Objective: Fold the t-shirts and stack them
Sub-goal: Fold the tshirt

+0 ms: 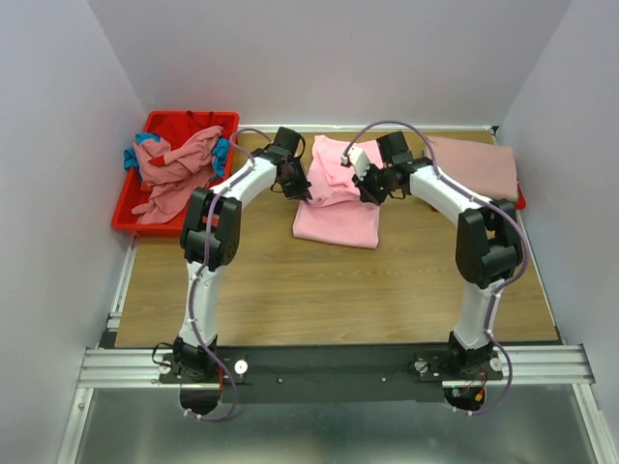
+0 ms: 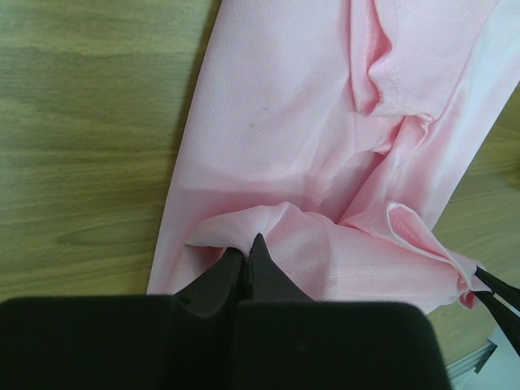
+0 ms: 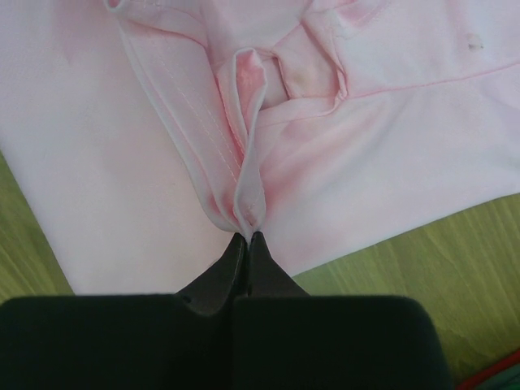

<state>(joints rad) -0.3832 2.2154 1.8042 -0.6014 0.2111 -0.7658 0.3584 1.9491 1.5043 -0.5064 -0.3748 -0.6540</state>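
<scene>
A bubblegum pink t-shirt (image 1: 334,224) lies partly folded on the wooden table, its far part bunched up between the two grippers. My left gripper (image 1: 302,182) is at the shirt's left edge. In the left wrist view it (image 2: 246,248) is shut on a raised fold of the pink cloth (image 2: 284,122). My right gripper (image 1: 368,186) is at the shirt's right side. In the right wrist view it (image 3: 248,236) is shut on a pinched hem of the pink shirt (image 3: 122,162). A dusty rose shirt (image 1: 474,162) lies flat at the back right.
A red bin (image 1: 131,215) at the back left holds crumpled dusty rose (image 1: 174,164), teal (image 1: 131,155) and red shirts. White walls close in the table on three sides. A red edge (image 1: 520,200) shows under the flat shirt at the right.
</scene>
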